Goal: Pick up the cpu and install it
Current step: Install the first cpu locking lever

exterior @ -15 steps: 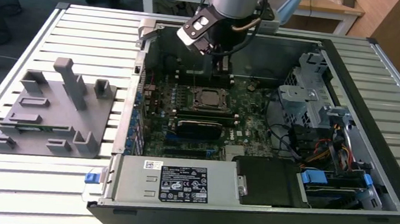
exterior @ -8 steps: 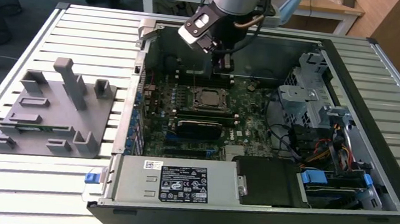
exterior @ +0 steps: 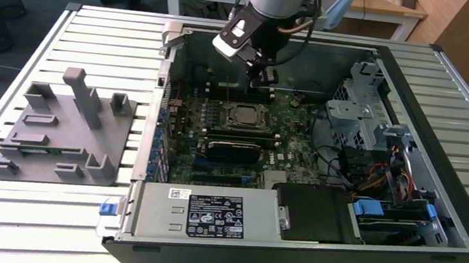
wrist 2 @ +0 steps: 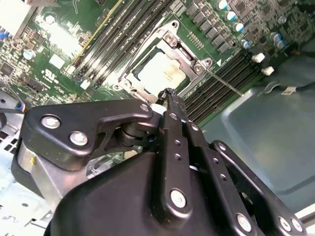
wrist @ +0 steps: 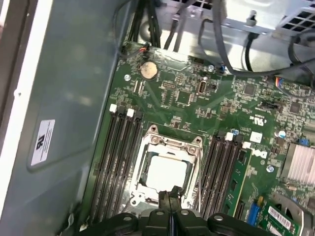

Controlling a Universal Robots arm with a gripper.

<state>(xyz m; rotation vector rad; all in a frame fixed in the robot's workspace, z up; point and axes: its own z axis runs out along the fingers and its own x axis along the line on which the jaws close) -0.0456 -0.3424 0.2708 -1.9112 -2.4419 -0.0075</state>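
The cpu (exterior: 243, 115) is a small square chip with a silver-grey top, lying flat inside the metal socket frame on the green motherboard (exterior: 297, 147) of the open computer case. It also shows in both wrist views, cpu (wrist 2: 160, 73) and cpu (wrist: 166, 172), with the socket frame around it. My gripper (exterior: 263, 76) hangs above the board just behind the socket, apart from the chip. Its black fingers (wrist 2: 170, 105) are pressed together with nothing between them, and the tips of the gripper (wrist: 170, 195) stand over the socket's edge.
Rows of memory slots (wrist: 118, 157) flank the socket, with a green memory stick (wrist: 241, 182) in one. A black block (exterior: 233, 149) sits in front of the socket. The drive cage (exterior: 365, 118), power supply (exterior: 209, 214) and case walls (exterior: 164, 99) enclose the board. A grey fixture (exterior: 58, 131) stands outside.
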